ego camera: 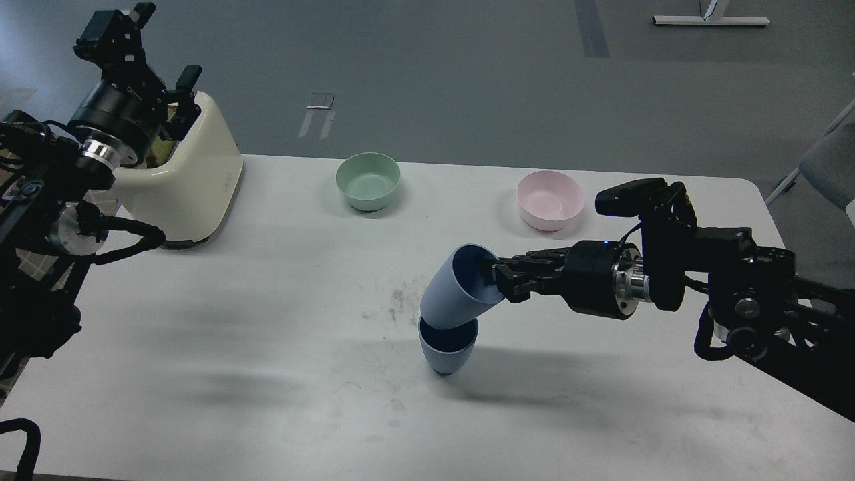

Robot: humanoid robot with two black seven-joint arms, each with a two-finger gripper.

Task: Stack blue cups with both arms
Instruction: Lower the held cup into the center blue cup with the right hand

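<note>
One blue cup [446,351] stands upright on the white table [267,321] right of centre. My right gripper [499,280] is shut on the rim of the second blue cup [454,288], with one finger inside it. This cup is tilted, mouth toward the gripper, and its rounded base sits in the mouth of the standing cup. My left gripper [143,43] is raised high at the far left, above the cream appliance, away from both cups; its fingers stand apart and hold nothing.
A cream appliance [184,177] stands at the table's back left. A pale green bowl [368,180] and a pink bowl [550,199] sit along the back. A chair [828,167] shows at the right edge.
</note>
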